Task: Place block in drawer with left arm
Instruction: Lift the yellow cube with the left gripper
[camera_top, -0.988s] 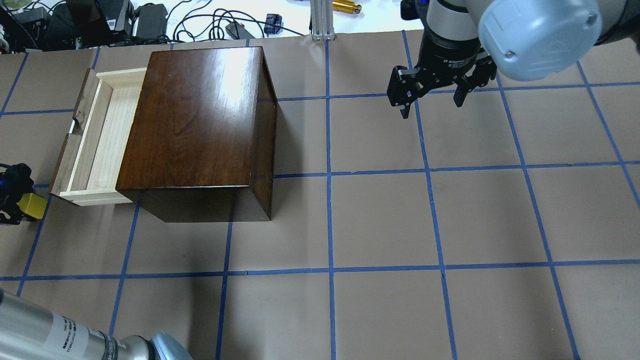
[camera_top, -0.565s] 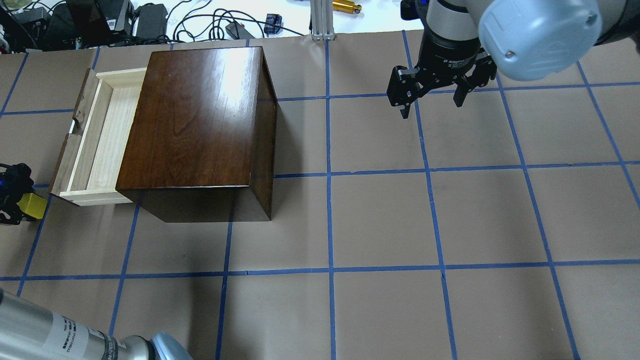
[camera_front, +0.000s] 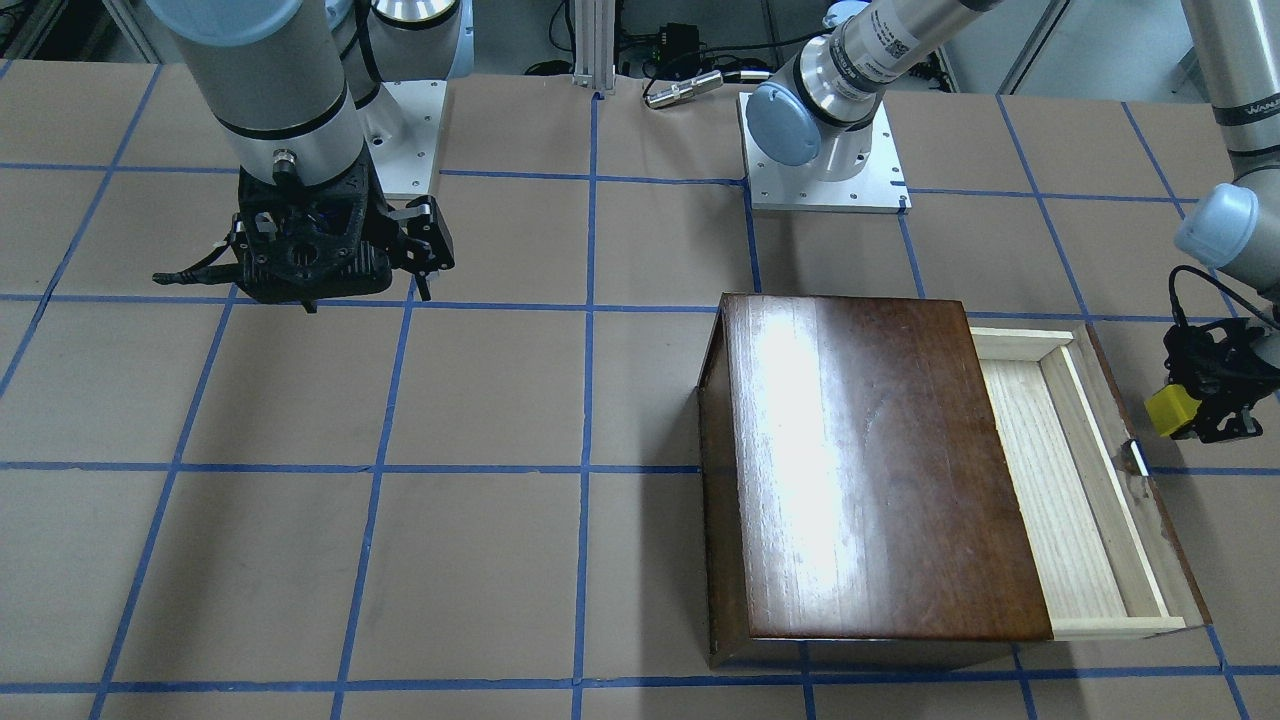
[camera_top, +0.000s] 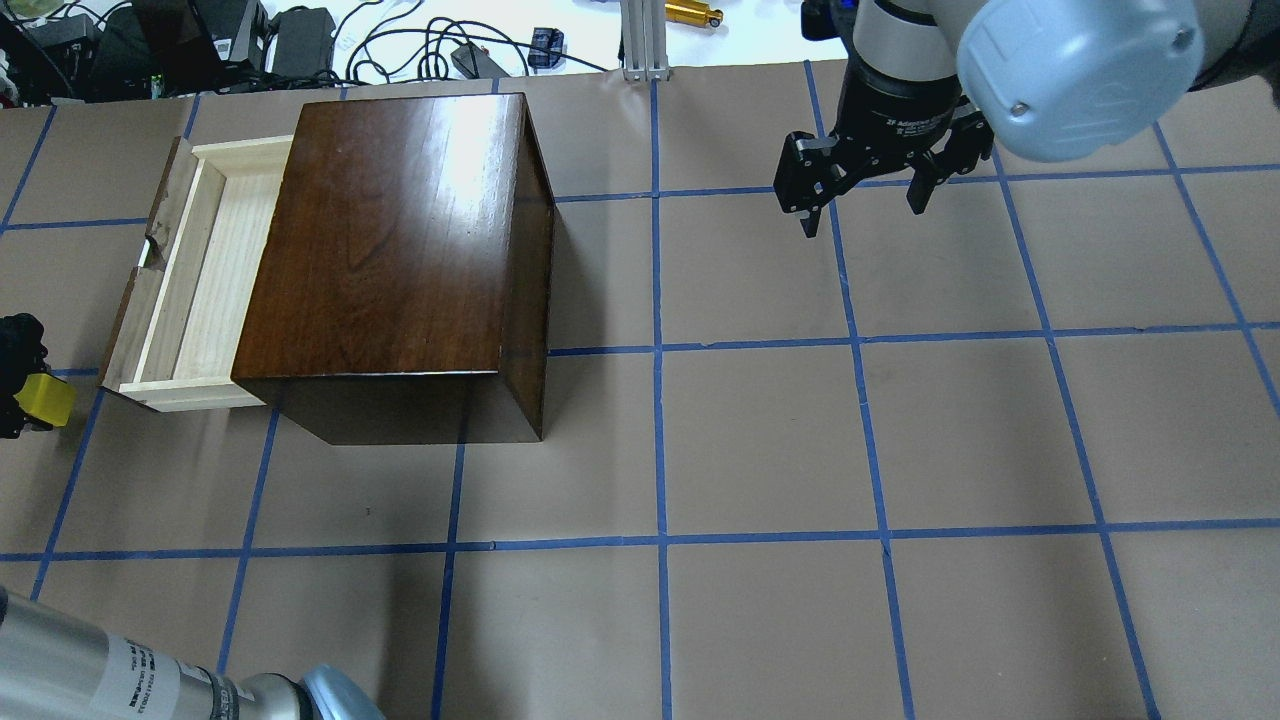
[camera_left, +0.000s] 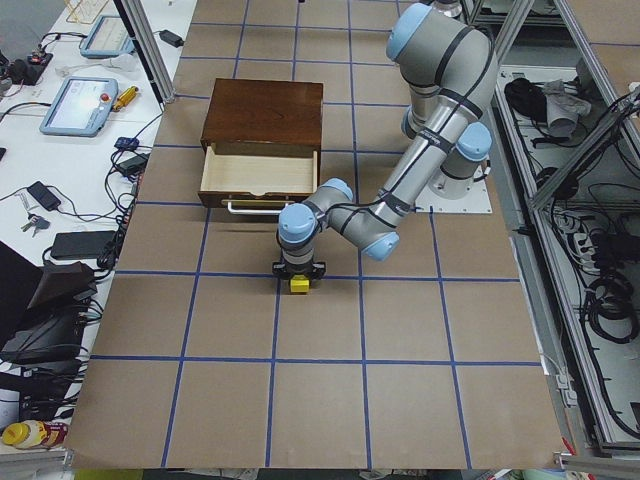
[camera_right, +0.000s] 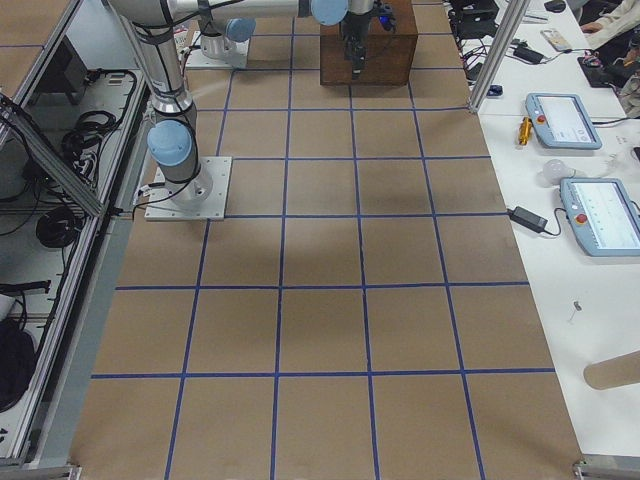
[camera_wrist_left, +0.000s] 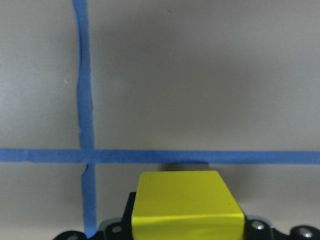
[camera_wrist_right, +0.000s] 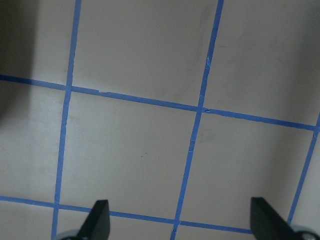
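The left gripper clamps the block outside the open drawer's front panel beside the box; the right gripper hangs wide, well apart.

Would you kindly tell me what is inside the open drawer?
The pulled-out part of the drawer shows only bare pale wood. Its rear is covered by the box, so that part cannot be checked. The block sits outside, between the left fingers.
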